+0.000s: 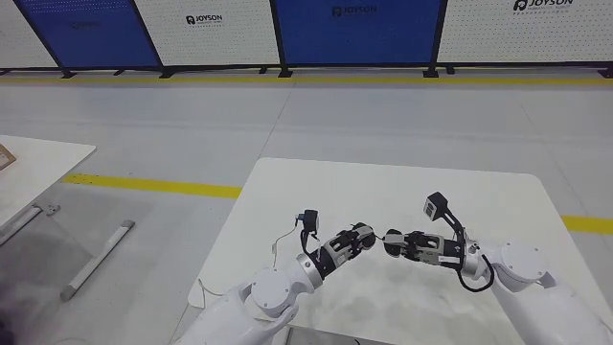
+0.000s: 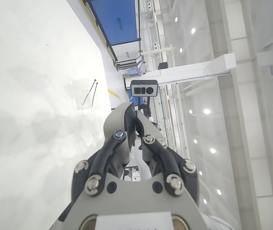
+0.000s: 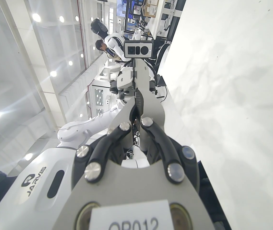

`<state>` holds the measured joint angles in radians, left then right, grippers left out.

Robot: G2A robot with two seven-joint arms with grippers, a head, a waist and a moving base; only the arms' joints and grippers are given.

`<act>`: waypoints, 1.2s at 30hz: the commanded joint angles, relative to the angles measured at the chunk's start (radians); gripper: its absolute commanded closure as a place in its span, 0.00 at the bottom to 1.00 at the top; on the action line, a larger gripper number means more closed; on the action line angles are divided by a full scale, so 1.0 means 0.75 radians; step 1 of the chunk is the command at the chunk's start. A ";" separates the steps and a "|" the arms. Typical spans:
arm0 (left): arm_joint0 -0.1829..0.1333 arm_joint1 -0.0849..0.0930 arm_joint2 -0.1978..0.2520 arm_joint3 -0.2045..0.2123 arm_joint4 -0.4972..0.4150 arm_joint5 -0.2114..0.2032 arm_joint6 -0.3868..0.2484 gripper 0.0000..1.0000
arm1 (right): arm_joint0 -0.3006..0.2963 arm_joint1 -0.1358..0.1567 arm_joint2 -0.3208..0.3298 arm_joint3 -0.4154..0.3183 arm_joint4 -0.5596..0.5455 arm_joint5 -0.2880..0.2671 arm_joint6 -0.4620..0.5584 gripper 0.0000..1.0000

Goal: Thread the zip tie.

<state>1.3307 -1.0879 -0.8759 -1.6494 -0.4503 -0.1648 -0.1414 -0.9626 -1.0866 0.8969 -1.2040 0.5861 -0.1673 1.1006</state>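
Since threading is done in the air and not on a surface, the white table point(image 1: 287, 192), which takes the lower centre of the top view, serves here mostly as a place to work above and to keep stock on.

The left gripper point(image 1: 367, 239), on the arm from the lower left of that frame, and the right gripper point(image 1: 391, 242), on the arm from the lower right, are tip to tip just below the middle, almost touching. I judge this pose is chosen for feeding a thin tail from one side into a small head held by the other side, because both tips must be on one line for that. Each wrist is turned on its side, and so the left wrist view looks straight along its own gripper to the camera point(image 2: 144, 88) on the right arm.

The jaws of the left gripper are pressed together, and the jaws of the right gripper also. Whether something thin is pinched between either pair, I cannot tell.

Two black ties point(image 2: 89, 92) lie loose on the table beyond the left gripper. They are close beside each other, the heads nearly meeting, near the table's edge and well apart from both grippers. I think they wait there as spare ones.
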 commanded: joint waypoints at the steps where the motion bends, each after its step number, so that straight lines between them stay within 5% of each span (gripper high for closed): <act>1: 0.004 0.000 -0.005 -0.003 0.006 -0.002 -0.007 0.60 | 0.000 0.000 0.000 0.000 0.000 0.000 0.000 1.00; 6: 0.023 0.001 -0.029 -0.013 0.014 -0.017 -0.044 0.62 | 0.000 0.000 0.000 0.000 0.000 0.000 0.000 1.00; 8: 0.027 0.003 -0.039 -0.012 0.029 -0.025 -0.056 0.76 | 0.000 0.000 0.000 0.000 0.000 0.000 0.000 1.00; 16: 0.029 -0.004 -0.054 -0.003 0.032 -0.023 -0.078 1.00 | 0.000 0.000 0.000 0.000 0.000 0.000 0.000 1.00; 35: 0.041 -0.020 -0.063 0.003 0.084 -0.026 -0.093 1.00 | -0.023 0.001 0.010 -0.028 -0.010 0.007 -0.037 1.00; 36: 0.043 -0.021 -0.065 0.002 0.086 -0.026 -0.094 1.00 | -0.031 0.003 0.021 -0.035 -0.011 0.008 -0.039 0.81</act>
<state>1.3618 -1.1031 -0.9237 -1.6475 -0.3872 -0.1844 -0.2114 -0.9813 -1.0856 0.9059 -1.2257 0.5784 -0.1624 1.0724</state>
